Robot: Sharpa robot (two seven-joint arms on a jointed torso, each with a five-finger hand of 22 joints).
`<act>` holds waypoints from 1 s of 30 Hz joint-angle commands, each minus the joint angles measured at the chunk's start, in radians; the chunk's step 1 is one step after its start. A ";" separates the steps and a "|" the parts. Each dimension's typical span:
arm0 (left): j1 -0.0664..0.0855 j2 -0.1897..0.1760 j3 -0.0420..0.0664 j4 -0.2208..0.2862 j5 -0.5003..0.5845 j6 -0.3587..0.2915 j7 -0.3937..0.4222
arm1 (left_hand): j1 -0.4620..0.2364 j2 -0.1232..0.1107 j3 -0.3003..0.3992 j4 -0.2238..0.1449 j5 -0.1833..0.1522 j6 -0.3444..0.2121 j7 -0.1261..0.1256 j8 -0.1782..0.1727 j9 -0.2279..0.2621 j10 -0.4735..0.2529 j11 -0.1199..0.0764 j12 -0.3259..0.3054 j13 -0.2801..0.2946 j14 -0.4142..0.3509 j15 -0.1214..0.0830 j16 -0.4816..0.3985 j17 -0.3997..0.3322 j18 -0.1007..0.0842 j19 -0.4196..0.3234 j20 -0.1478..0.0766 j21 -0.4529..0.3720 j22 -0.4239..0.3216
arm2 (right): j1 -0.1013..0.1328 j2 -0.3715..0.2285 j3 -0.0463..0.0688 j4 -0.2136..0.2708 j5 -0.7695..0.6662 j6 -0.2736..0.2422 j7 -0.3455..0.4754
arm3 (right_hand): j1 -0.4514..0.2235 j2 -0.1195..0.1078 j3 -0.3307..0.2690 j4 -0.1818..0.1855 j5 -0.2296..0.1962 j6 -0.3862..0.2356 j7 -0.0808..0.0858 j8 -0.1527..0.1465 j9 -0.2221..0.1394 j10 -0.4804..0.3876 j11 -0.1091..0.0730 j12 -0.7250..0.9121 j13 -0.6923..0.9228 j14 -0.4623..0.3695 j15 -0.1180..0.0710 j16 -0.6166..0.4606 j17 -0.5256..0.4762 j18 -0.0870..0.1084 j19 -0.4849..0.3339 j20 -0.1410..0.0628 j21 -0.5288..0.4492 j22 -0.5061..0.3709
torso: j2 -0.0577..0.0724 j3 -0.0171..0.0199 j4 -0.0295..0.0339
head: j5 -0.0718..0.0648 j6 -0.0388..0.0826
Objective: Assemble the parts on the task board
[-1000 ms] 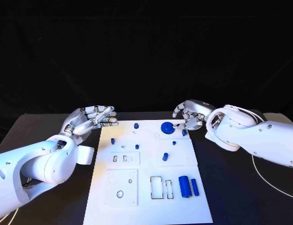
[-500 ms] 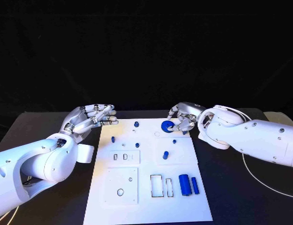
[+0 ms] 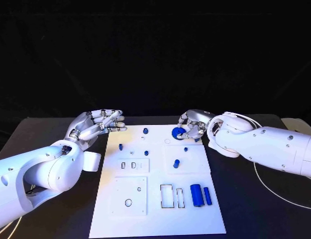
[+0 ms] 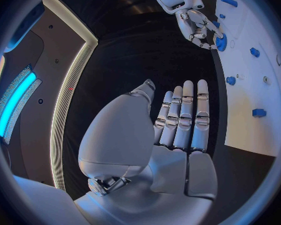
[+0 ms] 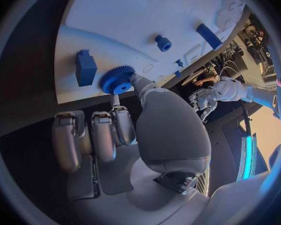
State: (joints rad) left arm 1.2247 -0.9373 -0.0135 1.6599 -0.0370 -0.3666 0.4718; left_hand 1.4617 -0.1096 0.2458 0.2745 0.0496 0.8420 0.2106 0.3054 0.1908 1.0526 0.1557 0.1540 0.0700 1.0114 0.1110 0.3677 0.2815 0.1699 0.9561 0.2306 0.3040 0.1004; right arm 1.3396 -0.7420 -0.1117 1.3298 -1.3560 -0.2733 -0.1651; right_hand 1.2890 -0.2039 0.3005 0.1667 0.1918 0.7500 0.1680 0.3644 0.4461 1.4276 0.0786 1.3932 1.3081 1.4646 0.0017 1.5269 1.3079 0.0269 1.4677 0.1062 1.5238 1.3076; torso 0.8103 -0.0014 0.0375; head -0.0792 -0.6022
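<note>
My right robot hand (image 3: 192,124) at far right corner of task board (image 3: 155,209), thumb and finger pinching blue gear (image 3: 177,133) there. My left robot hand (image 3: 98,125) hovers just off board's far left edge, fingers straight, close together, holding nothing. Two blue cylinders (image 3: 200,194) lie near right on board. Black surface (image 3: 256,209) beneath.

Black worktop (image 3: 48,130), matte, with a black curtain (image 3: 155,55) hanging behind it across the whole back. Left wrist view shows a dark wall panel with a pale light strip (image 4: 70,80) and a cyan glowing bar (image 4: 14,101).
</note>
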 commanded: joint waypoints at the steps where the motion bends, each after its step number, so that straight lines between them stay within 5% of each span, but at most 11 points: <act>1: 0.001 0.002 0.001 0.001 0.002 0.020 0.004 | -0.004 -0.001 0.003 0.003 0.001 -0.003 0.008 -0.005 0.000 0.004 0.006 -0.006 -0.001 0.000 0.004 -0.001 0.001 0.014 0.004 0.000 -0.007 -0.001 | -0.002 0.003 -0.001 -0.005 -0.014 0.030 -0.010 | 0.012 0.005 -0.004 0.001 0.006 -0.006 -0.002 0.008 0.000 0.008 0.002 0.005 0.088 0.084 0.006 0.005 0.154 -0.011 0.060 0.009 0.003 0.208 | 0.000 -0.0001 -0.0004 | 0.001 -0.001; 15: 0.001 0.000 0.001 0.001 0.002 0.020 0.002 | -0.004 -0.001 0.003 0.003 0.001 -0.003 0.008 -0.005 0.000 0.004 0.006 -0.006 -0.001 0.000 0.004 -0.001 0.001 0.014 0.004 0.000 -0.007 -0.001 | -0.004 0.003 -0.002 -0.007 -0.048 0.054 -0.012 | 0.054 0.026 0.047 -0.017 -0.005 0.039 -0.008 0.032 0.000 0.023 -0.003 0.033 0.115 0.085 0.002 0.009 0.163 -0.014 0.067 0.007 0.011 0.219 | 0.000 0.0004 0.0000 | 0.002 -0.007; 22: 0.001 -0.001 0.001 0.000 0.002 0.020 0.001 | -0.002 -0.001 0.005 0.002 0.001 -0.001 0.006 -0.005 0.000 0.008 0.005 -0.008 0.000 -0.001 0.004 -0.001 0.004 0.014 0.005 0.000 -0.008 -0.003 | -0.007 -0.005 -0.002 0.005 -0.085 0.050 -0.007 | 0.058 0.006 0.131 -0.042 0.076 0.066 -0.010 0.028 -0.016 0.031 -0.006 0.046 0.129 0.086 0.000 0.012 0.168 -0.017 0.075 0.005 0.019 0.230 | 0.000 0.0006 -0.0009 | 0.004 -0.008; 30: 0.001 -0.002 0.001 0.000 0.002 0.021 0.001 | -0.002 -0.001 0.005 0.002 0.001 -0.001 0.006 -0.005 0.000 0.008 0.005 -0.008 0.000 -0.001 0.004 -0.001 0.004 0.014 0.005 0.000 -0.008 -0.003 | -0.008 -0.007 -0.002 0.014 -0.107 0.021 -0.001 | 0.050 0.005 0.157 -0.046 0.093 0.079 -0.013 0.031 -0.019 0.036 -0.008 0.052 0.134 0.087 -0.001 0.013 0.172 -0.018 0.080 0.004 0.024 0.236 | 0.000 0.0007 -0.0011 | 0.003 -0.007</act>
State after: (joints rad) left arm 1.2247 -0.9402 -0.0134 1.6585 -0.0370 -0.3640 0.4679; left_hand 1.4617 -0.1096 0.2458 0.2745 0.0496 0.8419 0.2106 0.3054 0.1907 1.0563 0.1593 0.1478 0.0700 1.0113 0.1110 0.3677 0.2851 0.1699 0.9561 0.2306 0.2972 0.0981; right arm 1.3388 -0.7480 -0.1081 1.3442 -1.4205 -0.2656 -0.1606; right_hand 1.3423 -0.1954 0.4535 0.1200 0.2789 0.8132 0.1630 0.3913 0.4261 1.4563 0.0715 1.4424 1.3077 1.4647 0.0017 1.5345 1.3075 0.0221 1.4643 0.1095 1.5424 1.3081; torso 0.8102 -0.0009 0.0364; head -0.0752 -0.6104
